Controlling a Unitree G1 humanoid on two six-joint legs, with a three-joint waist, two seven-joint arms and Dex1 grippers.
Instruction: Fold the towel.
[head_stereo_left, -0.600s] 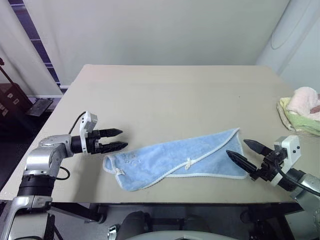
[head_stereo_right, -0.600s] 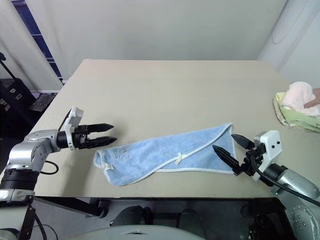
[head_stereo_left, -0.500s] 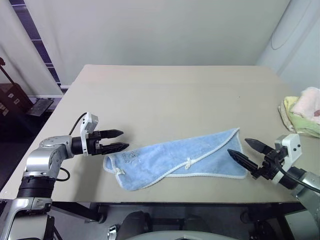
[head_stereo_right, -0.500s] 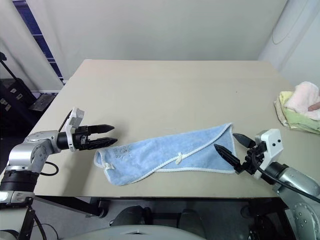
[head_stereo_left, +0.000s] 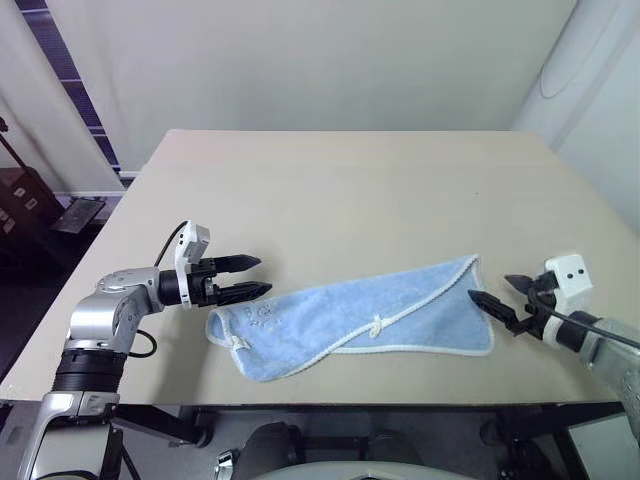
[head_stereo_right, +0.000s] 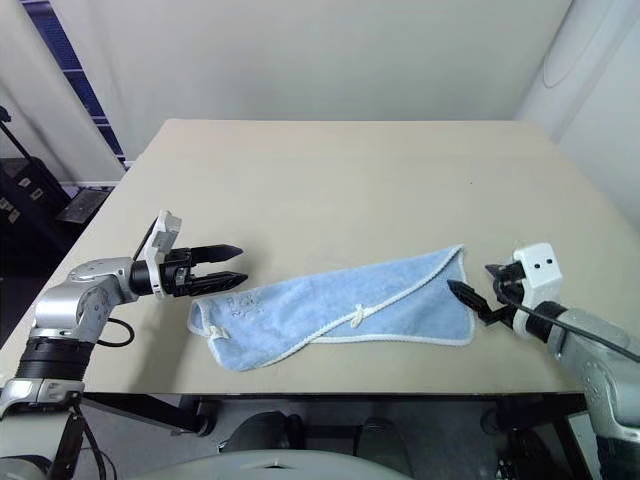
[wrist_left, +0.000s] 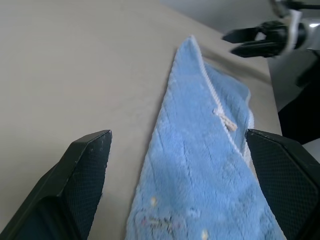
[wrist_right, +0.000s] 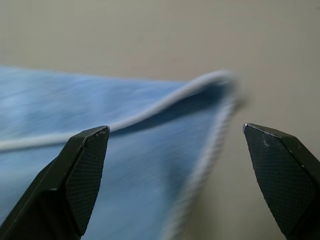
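Head views: the towel (head_stereo_left: 350, 318) lies folded over on the beige table (head_stereo_left: 350, 190) near its front edge, between the left gripper (head_stereo_left: 247, 278) and right gripper (head_stereo_left: 506, 296), both with jaws spread wide and empty. A pale wall stands behind; the right arm is cut off at the edge.

Left wrist view: towel between the fingers (wrist_left: 80, 175), its near end cropped.

Right wrist view: the towel's corner, blurred.
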